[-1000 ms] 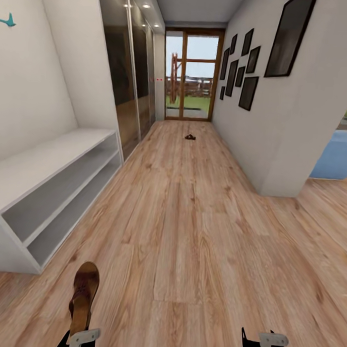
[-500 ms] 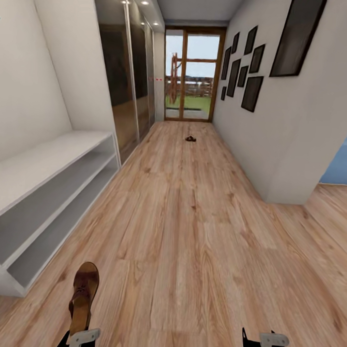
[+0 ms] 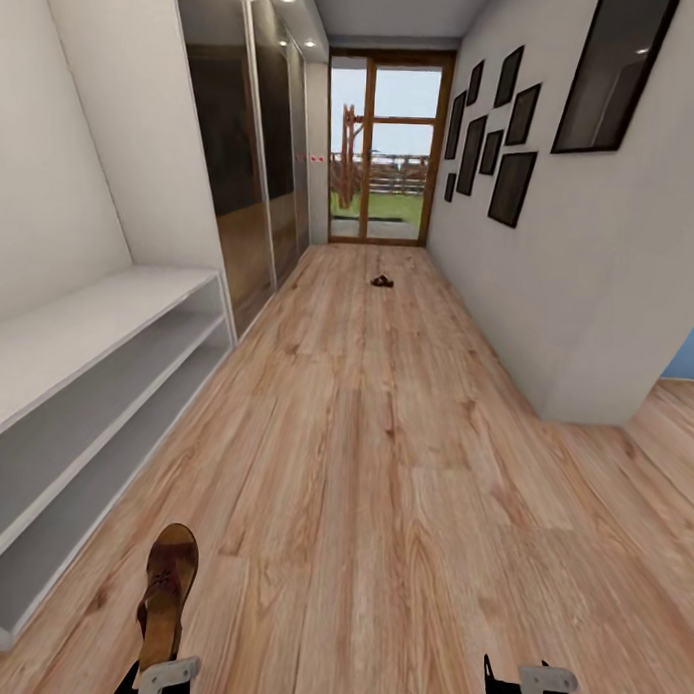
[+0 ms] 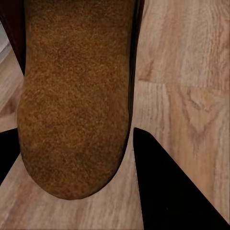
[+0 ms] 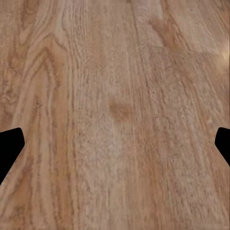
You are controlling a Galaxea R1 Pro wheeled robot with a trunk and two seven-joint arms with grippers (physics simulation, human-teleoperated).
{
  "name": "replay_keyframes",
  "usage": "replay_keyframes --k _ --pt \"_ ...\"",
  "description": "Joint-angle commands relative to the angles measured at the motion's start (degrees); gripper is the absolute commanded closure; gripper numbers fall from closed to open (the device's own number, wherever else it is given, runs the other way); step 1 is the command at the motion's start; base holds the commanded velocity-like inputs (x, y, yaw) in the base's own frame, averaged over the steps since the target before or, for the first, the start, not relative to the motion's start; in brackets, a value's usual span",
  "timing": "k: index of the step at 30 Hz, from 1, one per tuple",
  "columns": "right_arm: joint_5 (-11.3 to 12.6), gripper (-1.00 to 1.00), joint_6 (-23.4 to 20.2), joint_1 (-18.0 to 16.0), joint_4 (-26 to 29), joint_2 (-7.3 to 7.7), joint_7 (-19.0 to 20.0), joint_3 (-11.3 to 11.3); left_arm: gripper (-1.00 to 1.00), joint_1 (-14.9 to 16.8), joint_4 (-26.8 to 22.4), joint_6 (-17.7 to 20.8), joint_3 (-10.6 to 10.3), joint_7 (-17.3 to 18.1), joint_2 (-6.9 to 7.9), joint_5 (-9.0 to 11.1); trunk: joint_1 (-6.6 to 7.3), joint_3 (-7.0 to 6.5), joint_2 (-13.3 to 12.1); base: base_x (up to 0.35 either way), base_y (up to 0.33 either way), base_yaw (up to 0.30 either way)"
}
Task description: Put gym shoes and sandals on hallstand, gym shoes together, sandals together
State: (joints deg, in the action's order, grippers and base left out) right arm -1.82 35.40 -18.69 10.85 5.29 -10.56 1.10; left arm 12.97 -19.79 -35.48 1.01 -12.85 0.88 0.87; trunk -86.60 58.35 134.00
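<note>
At far left stands the rack (image 3: 98, 308), its top and two open shelf slots bare of shoes as far as they show. Just right of it, low in the head view, the left gripper (image 3: 161, 671) holds a sandal (image 3: 167, 586) clamped at the heel end, toe pointing up the corridor; the left wrist view shows its brown sole (image 4: 72, 96) passing between the dark fingers (image 4: 172, 191). The sandal hangs over the floor (image 3: 383, 468), near the rack's front edge but not yet above any shelf.

Further right and far down the corridor, a small dark thing (image 3: 381, 281) lies on the planks before the glass door (image 3: 382, 148) (likely the second sandal, though too small to be sure). At lower right the right gripper (image 3: 525, 683) hangs with nothing in it; in its wrist view the fingertips (image 5: 9, 143) sit wide apart at the frame's edges over bare wood, so it reads as open.

The step in hand appears to be carrying the sandal down the corridor towards the small dark thing. To rack the held sandal well later, the robot should face the rack squarely, lift the sandal clear of the top edge, and set it flat and well in from the edge. Room should be left beside it for its mate, and more for the gym shoes.
</note>
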Motion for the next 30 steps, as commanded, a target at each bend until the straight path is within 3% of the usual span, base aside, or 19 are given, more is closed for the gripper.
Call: replay_keyframes --k 1,22,30 --pt "-0.2 -1.0 0.1 0.0 0.0 0.0 -0.3 0.1 1.0 0.0 0.0 -0.1 0.0 -0.1 0.0 -0.2 -0.02 0.05 0.0 0.34 0.0 0.0" --pt "-0.2 -1.0 0.1 0.0 0.0 -0.01 -0.3 0.1 1.0 0.0 0.0 -0.1 0.0 -0.1 0.0 -0.1 -0.02 0.05 0.0 0.34 0.0 -0.04" --pt "-0.2 -1.0 0.1 0.0 0.0 -0.01 -0.3 0.2 1.0 0.0 0.0 -0.1 0.0 -0.1 0.0 -0.1 -0.02 0.05 0.0 0.34 0.0 -0.142"
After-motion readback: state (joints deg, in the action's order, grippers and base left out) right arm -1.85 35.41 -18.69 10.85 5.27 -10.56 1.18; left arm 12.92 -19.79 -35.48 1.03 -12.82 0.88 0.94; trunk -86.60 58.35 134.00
